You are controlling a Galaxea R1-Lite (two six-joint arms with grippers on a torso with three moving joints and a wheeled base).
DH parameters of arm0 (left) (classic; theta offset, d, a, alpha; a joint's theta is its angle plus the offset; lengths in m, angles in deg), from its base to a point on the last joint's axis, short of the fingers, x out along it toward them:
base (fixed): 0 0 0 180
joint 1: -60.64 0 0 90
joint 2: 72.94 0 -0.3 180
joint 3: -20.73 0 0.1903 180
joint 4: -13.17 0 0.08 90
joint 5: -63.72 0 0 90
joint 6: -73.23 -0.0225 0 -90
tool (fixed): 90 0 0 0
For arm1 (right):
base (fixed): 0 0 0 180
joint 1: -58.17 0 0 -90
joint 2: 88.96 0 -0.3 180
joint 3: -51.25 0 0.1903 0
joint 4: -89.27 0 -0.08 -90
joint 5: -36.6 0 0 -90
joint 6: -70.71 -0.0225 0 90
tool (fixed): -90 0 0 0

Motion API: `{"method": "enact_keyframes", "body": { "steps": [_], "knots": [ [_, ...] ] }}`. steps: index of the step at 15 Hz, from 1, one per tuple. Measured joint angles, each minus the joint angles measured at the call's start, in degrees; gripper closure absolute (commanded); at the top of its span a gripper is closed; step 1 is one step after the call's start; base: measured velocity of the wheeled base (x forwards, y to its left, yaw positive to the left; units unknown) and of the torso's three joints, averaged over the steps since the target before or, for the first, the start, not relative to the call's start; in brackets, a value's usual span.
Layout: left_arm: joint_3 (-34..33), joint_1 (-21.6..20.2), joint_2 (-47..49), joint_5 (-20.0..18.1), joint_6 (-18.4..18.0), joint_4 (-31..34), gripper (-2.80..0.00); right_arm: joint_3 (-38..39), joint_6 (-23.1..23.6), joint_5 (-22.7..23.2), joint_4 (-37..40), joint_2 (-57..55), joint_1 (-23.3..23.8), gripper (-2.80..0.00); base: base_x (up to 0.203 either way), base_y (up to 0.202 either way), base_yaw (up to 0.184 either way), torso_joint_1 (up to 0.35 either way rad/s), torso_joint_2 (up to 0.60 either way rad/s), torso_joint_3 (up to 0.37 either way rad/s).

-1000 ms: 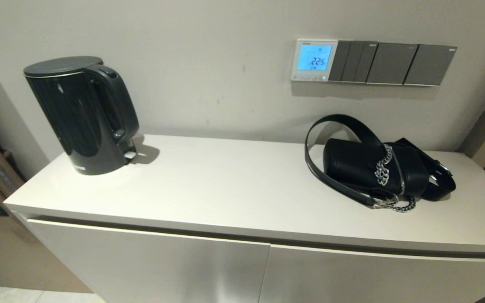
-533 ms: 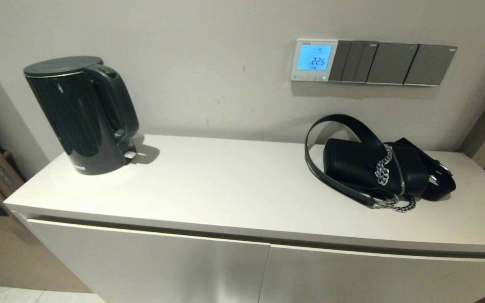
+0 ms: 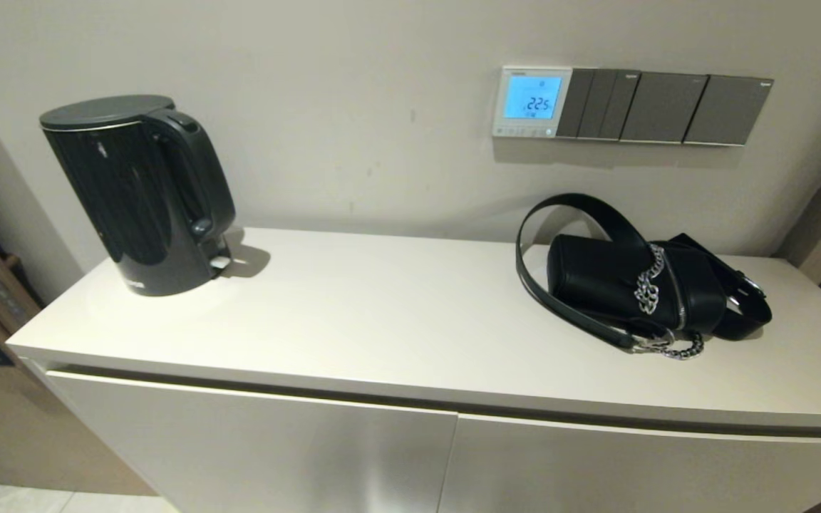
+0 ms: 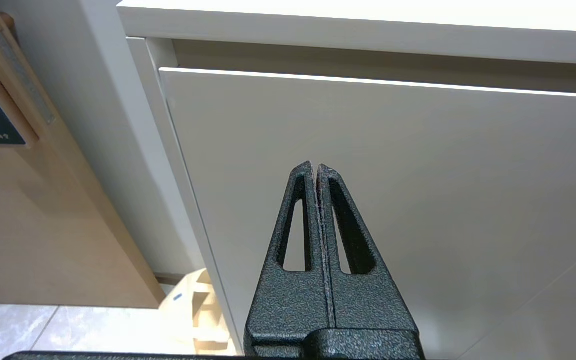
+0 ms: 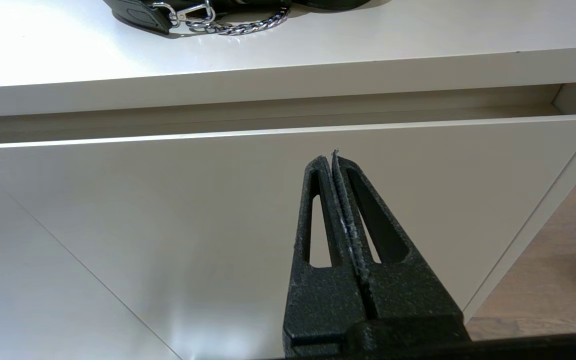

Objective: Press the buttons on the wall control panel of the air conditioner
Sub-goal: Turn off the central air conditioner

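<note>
The wall control panel (image 3: pixel 532 102) is a small white-framed thermostat on the wall, its screen lit blue with digits. The buttons (image 3: pixel 523 131) are a row of tiny white ones along its bottom edge. Neither arm shows in the head view. My left gripper (image 4: pixel 315 167) is shut and empty, low in front of the cabinet's left door. My right gripper (image 5: pixel 330 159) is shut and empty, low in front of the cabinet's right door, below the counter edge.
Grey switch plates (image 3: pixel 663 108) adjoin the thermostat on its right. A black kettle (image 3: pixel 141 192) stands at the counter's left. A black handbag (image 3: pixel 638 285) with a chain and strap lies below the thermostat. The white counter (image 3: pixel 382 320) tops a two-door cabinet.
</note>
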Motion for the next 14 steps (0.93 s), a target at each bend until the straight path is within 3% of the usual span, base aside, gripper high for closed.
{"method": "enact_keyframes", "body": {
  "steps": [14],
  "knots": [
    [0.0, 0.0, 0.0, 0.0, 0.0, 0.0, 0.0, 0.0, 0.49, 0.18, -0.12, 0.02, 0.11, 0.0, 0.0, 0.0, 0.0, 0.0, 0.0, 0.0]
  ]
}}
